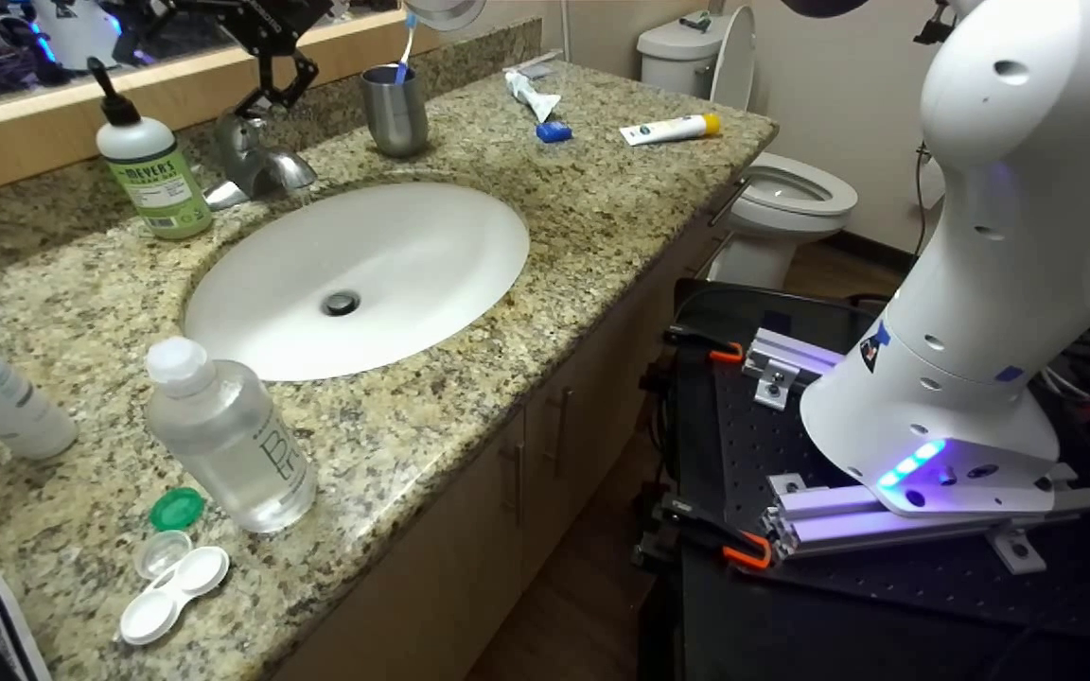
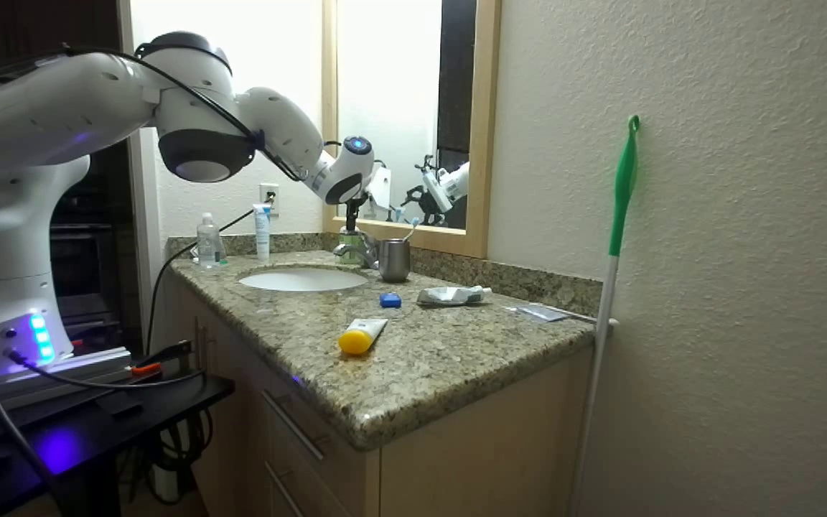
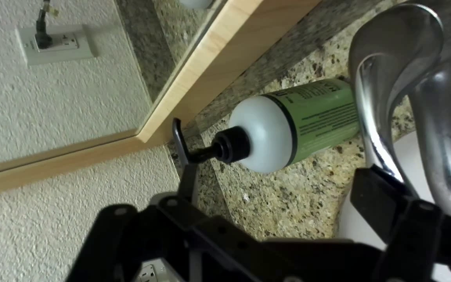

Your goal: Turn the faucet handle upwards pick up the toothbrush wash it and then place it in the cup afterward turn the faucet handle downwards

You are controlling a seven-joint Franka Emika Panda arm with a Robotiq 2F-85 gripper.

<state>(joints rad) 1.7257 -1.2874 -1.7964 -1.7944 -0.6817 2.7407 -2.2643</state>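
My gripper (image 3: 280,176) stands open above the faucet in the wrist view. The chrome faucet handle (image 3: 374,125) runs down behind one of its fingers (image 3: 378,199); whether they touch I cannot tell. Below the handle, the chrome spout (image 3: 444,133) reaches out over the sink. In an exterior view the jaws [hang] over the faucet (image 1: 256,175) and partly cover the handle. The grey metal cup (image 1: 398,118) stands upright beside the faucet, with the blue and white toothbrush (image 1: 405,52) leaning in it. Both exterior views show cup (image 2: 394,260) and toothbrush (image 2: 412,228).
A green soap bottle (image 3: 319,117) stands close by the faucet, its black pump overlapped by a fingertip in the wrist view. The mirror's wooden frame (image 1: 176,104) runs behind. The white sink (image 1: 413,246), a clear bottle (image 1: 233,445) and toothpaste tubes (image 1: 668,130) are on the counter.
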